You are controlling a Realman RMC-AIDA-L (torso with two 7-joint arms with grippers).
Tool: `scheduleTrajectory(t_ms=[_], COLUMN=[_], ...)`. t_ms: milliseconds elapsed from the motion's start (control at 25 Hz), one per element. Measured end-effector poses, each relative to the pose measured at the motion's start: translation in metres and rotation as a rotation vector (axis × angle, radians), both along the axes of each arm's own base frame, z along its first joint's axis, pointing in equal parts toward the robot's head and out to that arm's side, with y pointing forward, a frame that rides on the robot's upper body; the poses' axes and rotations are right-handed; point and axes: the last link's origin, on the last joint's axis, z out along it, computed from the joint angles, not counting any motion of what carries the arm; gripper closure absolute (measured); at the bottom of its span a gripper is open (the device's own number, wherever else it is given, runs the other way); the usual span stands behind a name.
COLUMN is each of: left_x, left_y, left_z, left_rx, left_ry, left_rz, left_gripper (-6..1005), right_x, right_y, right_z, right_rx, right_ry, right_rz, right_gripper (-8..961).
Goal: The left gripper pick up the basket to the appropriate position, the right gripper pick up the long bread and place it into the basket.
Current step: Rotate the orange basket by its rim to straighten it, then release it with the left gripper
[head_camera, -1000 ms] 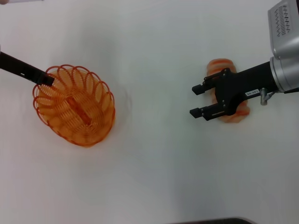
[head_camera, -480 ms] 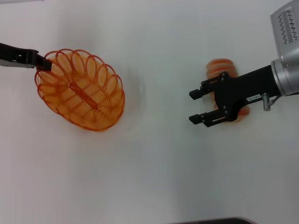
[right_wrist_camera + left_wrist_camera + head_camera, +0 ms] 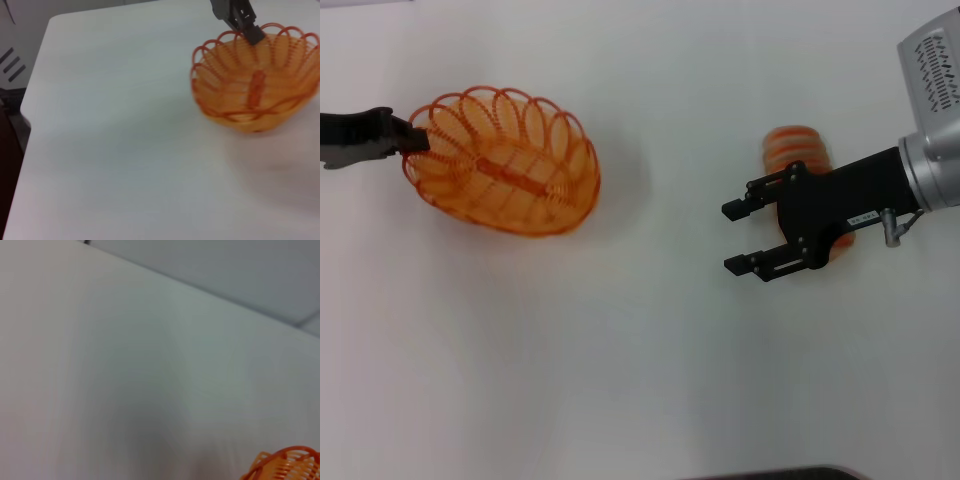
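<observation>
Two grippers are seen: the left gripper [image 3: 412, 140] is clamped on the basket [image 3: 505, 160] rim at 9 o'clock; the right gripper [image 3: 740, 237], jaws spread and empty, is positioned over the long bread [image 3: 796, 146].

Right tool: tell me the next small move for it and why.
Probably keep the right tool open and ease it slightly left. Its jaws stand open and empty to the left of the loaf, which lies on the table, partly hidden beneath it. The left tool already grips the rim of the basket, so the bread comes next.
</observation>
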Motion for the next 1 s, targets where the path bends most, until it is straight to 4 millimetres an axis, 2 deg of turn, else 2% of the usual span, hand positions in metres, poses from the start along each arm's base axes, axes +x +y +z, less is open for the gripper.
scheduleTrajectory(t_ms=[160, 480, 1000], left_x=[-0.005, -0.015, -0.024], left_y=[-0.007, -0.023, -0.022], left_z=[-0.009, -0.021, -0.035], left_rx=[0.109, 0.176, 0.206], left_ry=[-0.117, -0.223, -0.196], left_rz=[0.046, 0.095, 0.163], left_gripper=[912, 908, 872], right_x=[0.000, -0.003, -0.009], right_y=[0.000, 0.002, 0.001], right_z=[0.000, -0.001, -0.004], right_rx=[-0.002, -0.003, -0.021], right_ry=[-0.003, -0.006, 0.006], right_rz=[0.020, 0.056, 0.077], right_gripper=[254, 255, 255])
